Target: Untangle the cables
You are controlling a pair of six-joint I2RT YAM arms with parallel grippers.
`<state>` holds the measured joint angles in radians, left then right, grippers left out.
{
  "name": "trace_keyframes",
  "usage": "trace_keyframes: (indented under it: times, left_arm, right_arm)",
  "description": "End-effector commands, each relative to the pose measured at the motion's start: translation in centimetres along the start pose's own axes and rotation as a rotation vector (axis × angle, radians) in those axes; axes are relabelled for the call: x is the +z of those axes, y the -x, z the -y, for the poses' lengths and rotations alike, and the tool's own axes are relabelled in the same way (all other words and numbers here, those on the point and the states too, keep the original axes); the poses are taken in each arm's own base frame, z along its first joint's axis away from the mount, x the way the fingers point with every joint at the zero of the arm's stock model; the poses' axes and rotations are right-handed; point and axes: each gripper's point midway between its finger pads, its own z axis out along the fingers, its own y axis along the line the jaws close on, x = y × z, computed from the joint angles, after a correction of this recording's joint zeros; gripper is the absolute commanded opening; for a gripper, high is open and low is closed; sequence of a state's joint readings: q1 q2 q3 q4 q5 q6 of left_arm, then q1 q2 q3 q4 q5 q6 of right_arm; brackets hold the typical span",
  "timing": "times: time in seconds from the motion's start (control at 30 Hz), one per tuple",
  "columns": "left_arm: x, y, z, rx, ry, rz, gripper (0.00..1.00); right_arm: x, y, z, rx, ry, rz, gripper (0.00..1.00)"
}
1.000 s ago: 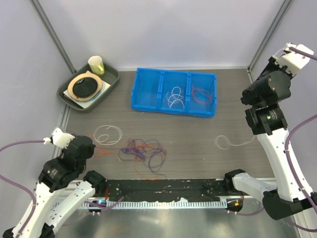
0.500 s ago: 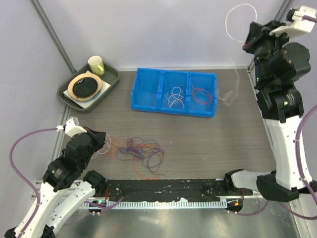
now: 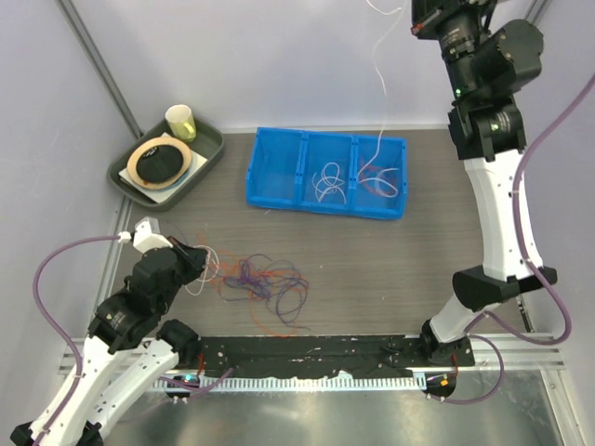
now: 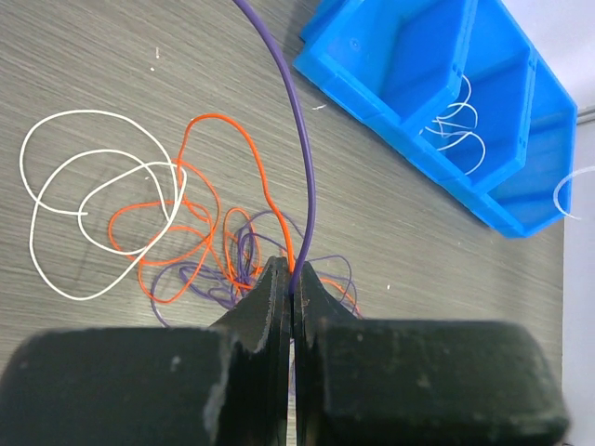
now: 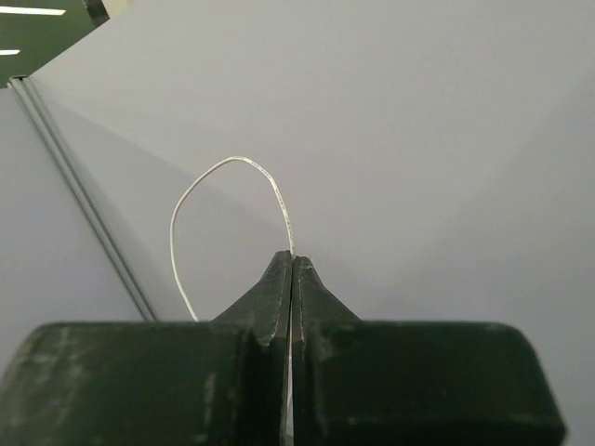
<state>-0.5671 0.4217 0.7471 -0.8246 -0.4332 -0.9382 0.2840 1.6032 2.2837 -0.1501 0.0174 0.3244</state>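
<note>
A tangle of purple and orange cables (image 3: 270,283) lies on the table in front of my left arm, with white loops (image 4: 56,167) at its left. My left gripper (image 3: 200,265) is held well above the tangle's left edge. In the left wrist view it (image 4: 293,271) is shut on a purple cable (image 4: 302,167), with an orange cable (image 4: 218,130) just beside the tips. My right gripper (image 3: 418,19) is raised high at the back. In the right wrist view it (image 5: 292,258) is shut on a white cable (image 5: 200,190). This cable (image 3: 381,84) hangs down into the right compartment of the blue bin (image 3: 325,206).
The blue bin (image 4: 409,56) has three compartments: white cables (image 3: 328,181) in the middle one, a red cable (image 3: 375,177) in the right one. A dark tray (image 3: 209,149) with a tape roll (image 3: 160,161) and a cup (image 3: 180,121) stands back left. A black rail (image 3: 307,353) runs along the near edge.
My right arm has lifted the white cable off the table and swung it up and left, over the blue bin. My left gripper has moved right to the tangle.
</note>
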Motion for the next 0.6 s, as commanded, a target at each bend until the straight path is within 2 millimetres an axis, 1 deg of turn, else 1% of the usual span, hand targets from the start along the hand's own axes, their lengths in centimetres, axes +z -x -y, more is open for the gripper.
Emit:
trace_keyframes:
  times: [0.0,0.07,0.1,0.17,0.27,0.4,0.43,0.5,0.53,0.57]
  left_arm:
    - [0.4,0.7,1.0,-0.01,-0.031,0.027,0.0]
    - [0.7,0.5,0.9,-0.006,-0.024,0.023,0.0]
    - [0.7,0.5,0.9,-0.006,-0.024,0.025,0.0]
    - [0.8,0.4,0.7,-0.007,-0.016,0.027,0.0]
    - [0.9,0.4,0.6,-0.007,-0.009,0.031,0.0]
    - [0.9,0.7,0.4,-0.014,0.002,0.042,0.0]
    - [0.8,0.8,0.5,-0.016,-0.001,0.044,0.0]
    - [0.8,0.9,0.4,-0.015,0.005,0.047,0.0]
    - [0.8,0.9,0.4,-0.015,0.007,0.05,0.0]
    - [0.8,0.9,0.3,-0.016,0.011,0.05,0.0]
  right_arm:
    - [1.8,1.1,-2.5,0.098,0.127,0.08,0.01]
    - [2.2,0.5,-2.6,0.113,0.133,0.075,0.01]
    - [2.3,1.0,-2.9,0.118,0.145,0.105,0.01]
    - [2.5,1.2,-3.4,0.127,0.158,0.119,0.01]
    - [2.7,0.9,-3.7,0.126,0.166,0.117,0.01]
    - [3.3,-1.2,-2.9,0.083,0.134,0.078,0.01]
    - [3.6,-2.2,-2.6,0.074,0.129,0.064,0.01]
    - [3.9,-2.8,-2.4,0.069,0.125,0.061,0.01]
    - [4.3,-3.4,-2.2,0.064,0.123,0.055,0.01]
    - [4.5,-3.6,-2.0,0.061,0.119,0.057,0.01]
